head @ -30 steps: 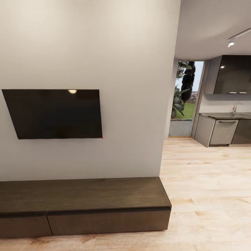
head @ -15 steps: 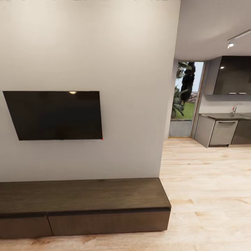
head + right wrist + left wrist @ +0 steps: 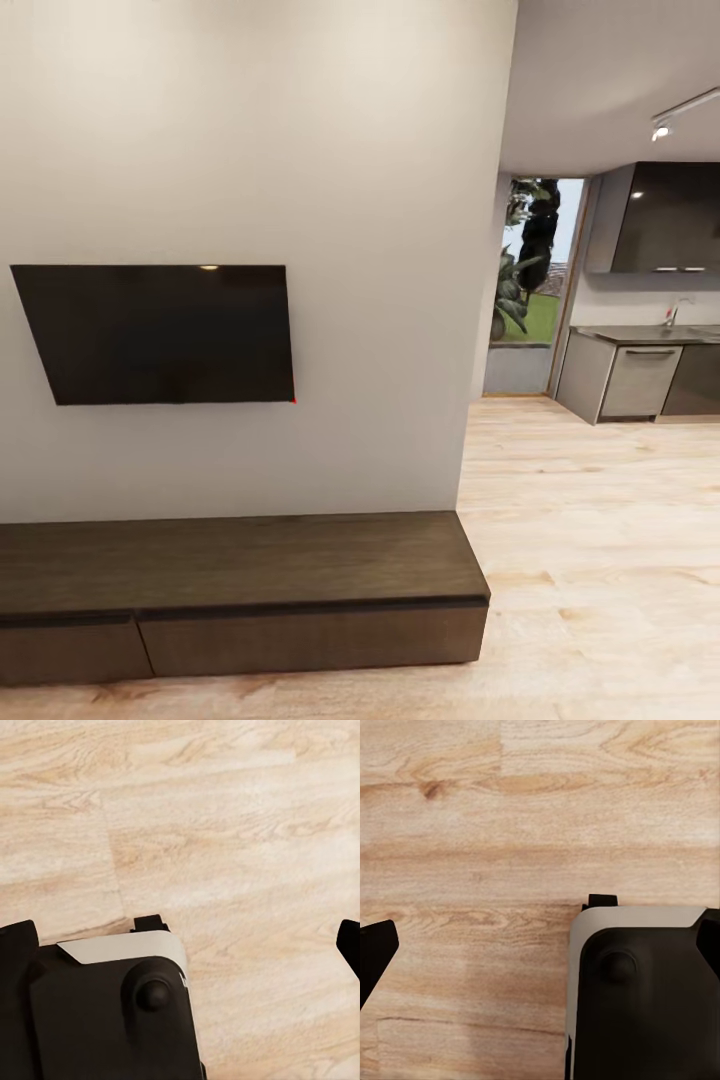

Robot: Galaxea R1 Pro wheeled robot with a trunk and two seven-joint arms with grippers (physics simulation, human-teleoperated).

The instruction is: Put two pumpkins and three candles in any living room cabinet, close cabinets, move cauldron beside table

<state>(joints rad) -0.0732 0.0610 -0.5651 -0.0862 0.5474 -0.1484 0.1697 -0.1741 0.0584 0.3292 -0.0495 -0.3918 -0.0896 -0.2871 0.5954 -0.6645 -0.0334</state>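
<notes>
The cabinet [image 3: 240,562] is a long, low, dark brown unit against the white wall in the head view, with its top bare. Its two visible drawer fronts [image 3: 310,638] are shut. The pumpkins, the candles and the cauldron are out of view. In the left wrist view my left gripper [image 3: 540,945] hangs open over the pale wood floor, a dark fingertip [image 3: 375,952] at each side edge of the picture. My right gripper [image 3: 180,941] is also open above the floor, nothing between its fingers [image 3: 349,943]. Both wrist views show part of my own white and black base [image 3: 645,997].
A black television [image 3: 155,334] hangs on the wall above the cabinet. To the right, the wood floor [image 3: 600,540] runs into a kitchen with grey cupboards [image 3: 640,380] and a glass door [image 3: 530,290] with plants outside.
The whole head picture has slid down a few pixels, so the camera has tilted slightly. Nothing in the room has moved.
</notes>
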